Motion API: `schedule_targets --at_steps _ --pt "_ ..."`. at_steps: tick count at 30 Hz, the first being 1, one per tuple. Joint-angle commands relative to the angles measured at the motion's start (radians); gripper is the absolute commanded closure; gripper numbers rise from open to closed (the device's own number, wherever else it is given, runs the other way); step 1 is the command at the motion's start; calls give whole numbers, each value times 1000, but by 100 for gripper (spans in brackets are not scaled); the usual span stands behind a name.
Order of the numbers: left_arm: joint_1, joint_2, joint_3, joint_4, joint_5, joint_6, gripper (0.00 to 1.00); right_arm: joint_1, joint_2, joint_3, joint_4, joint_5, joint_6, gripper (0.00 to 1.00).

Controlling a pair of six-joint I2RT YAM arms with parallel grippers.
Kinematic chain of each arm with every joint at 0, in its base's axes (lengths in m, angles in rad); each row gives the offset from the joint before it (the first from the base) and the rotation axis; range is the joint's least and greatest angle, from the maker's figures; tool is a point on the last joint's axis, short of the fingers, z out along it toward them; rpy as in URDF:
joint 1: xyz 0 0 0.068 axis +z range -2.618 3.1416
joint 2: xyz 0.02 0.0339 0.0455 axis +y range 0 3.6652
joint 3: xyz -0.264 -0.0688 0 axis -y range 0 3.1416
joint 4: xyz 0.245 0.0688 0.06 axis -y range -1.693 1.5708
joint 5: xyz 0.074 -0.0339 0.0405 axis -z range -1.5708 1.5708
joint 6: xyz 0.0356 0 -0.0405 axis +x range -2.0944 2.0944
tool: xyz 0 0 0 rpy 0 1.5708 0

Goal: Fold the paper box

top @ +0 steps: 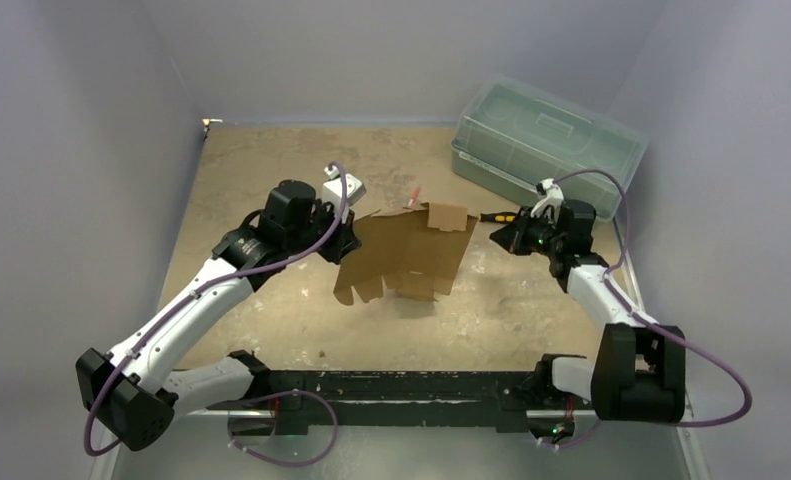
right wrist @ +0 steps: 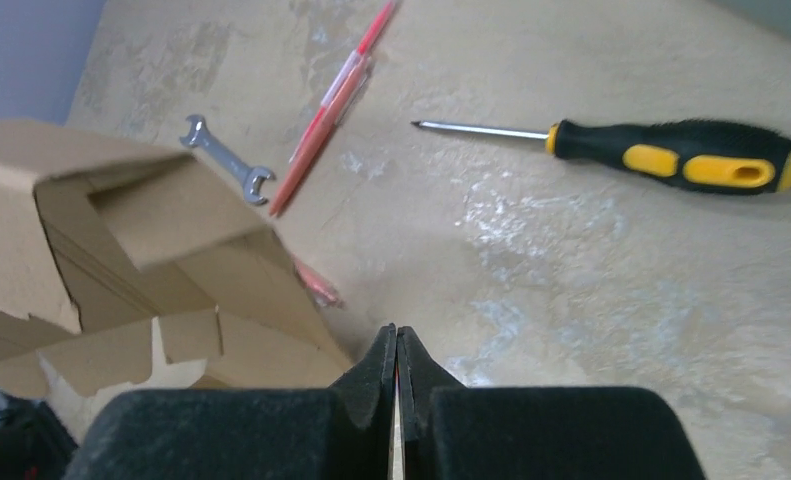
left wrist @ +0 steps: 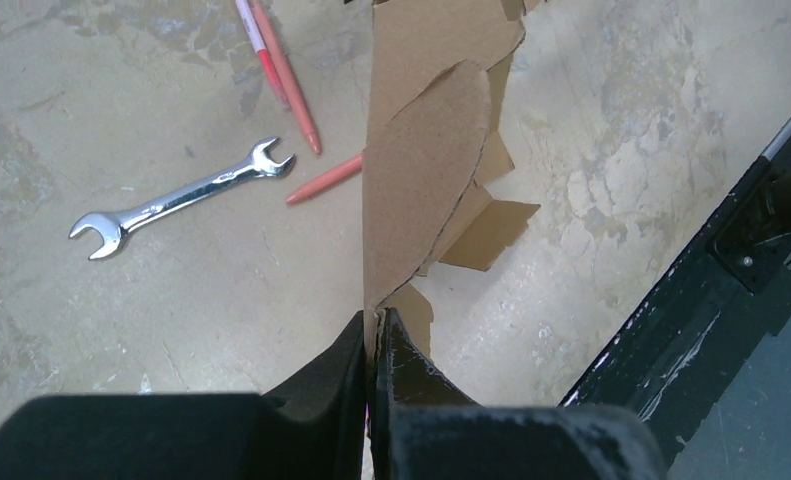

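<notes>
Left pincer (left wrist: 374,325) of mine is clamped on the paper box (left wrist: 421,170) edge, holding the sheet up near the screwdriver (right wrist: 671,155). My right pincer (right wrist: 396,345) is pinched closed on nothing, just beside that screwdriver. Looks barely started tbh: flaps mostly unfolded, every wall left to shape.

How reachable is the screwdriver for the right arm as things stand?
Probably yes. The screwdriver lies on the table close ahead of the right gripper, with nothing between them. The jaws are shut and empty, so they would need to open first.
</notes>
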Motion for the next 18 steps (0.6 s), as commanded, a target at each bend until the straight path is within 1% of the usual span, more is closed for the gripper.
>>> schedule_targets --at_steps 1,5,10,13,17,18 --pt "-6 -30 -20 70 19 -51 100 38 24 3 46 -87 42 99" --pt "-6 -39 -45 94 38 -73 100 48 4 12 54 -101 29 98" --pt "-6 -60 -68 103 42 -76 100 48 -64 25 56 -72 -4 91" --pt "-5 -67 -71 99 42 -67 100 48 -87 33 63 -111 -38 76" --pt "-6 -65 -65 100 47 -59 100 48 -43 28 86 -213 -23 43" --pt "-5 -64 -63 101 49 -58 100 48 -19 29 94 -232 -19 37"
